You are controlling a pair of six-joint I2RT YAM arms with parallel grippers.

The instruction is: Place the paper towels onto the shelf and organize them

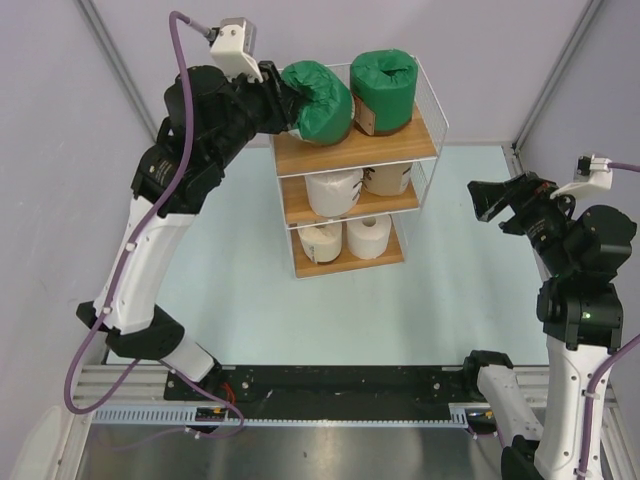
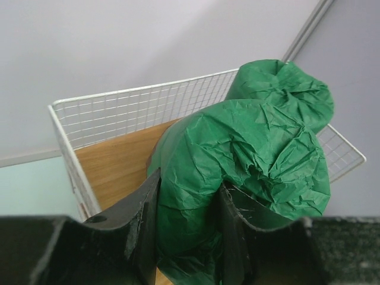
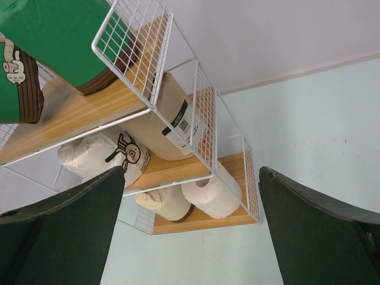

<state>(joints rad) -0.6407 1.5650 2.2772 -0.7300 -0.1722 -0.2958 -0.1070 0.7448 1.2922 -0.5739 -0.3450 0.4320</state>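
The white wire shelf [image 1: 430, 120] with three wooden boards stands at the back of the table. My left gripper [image 1: 290, 100] is shut on a dark green roll [image 1: 320, 100], held over the left of the top board [image 1: 345, 152]; in the left wrist view that roll [image 2: 237, 154] fills the gap between my fingers [image 2: 145, 208]. A second green roll [image 1: 385, 88] stands on the top board's right. A cream roll [image 1: 333, 190] and a tan roll [image 1: 388, 178] lie on the middle board, two cream rolls [image 1: 345, 238] on the bottom. My right gripper [image 1: 490, 205] is open and empty, right of the shelf.
The pale green table [image 1: 450, 290] lies around the shelf. Grey walls close in at the back and both sides. In the right wrist view the shelf [image 3: 178, 95] is seen from its right side, with rolls on every board.
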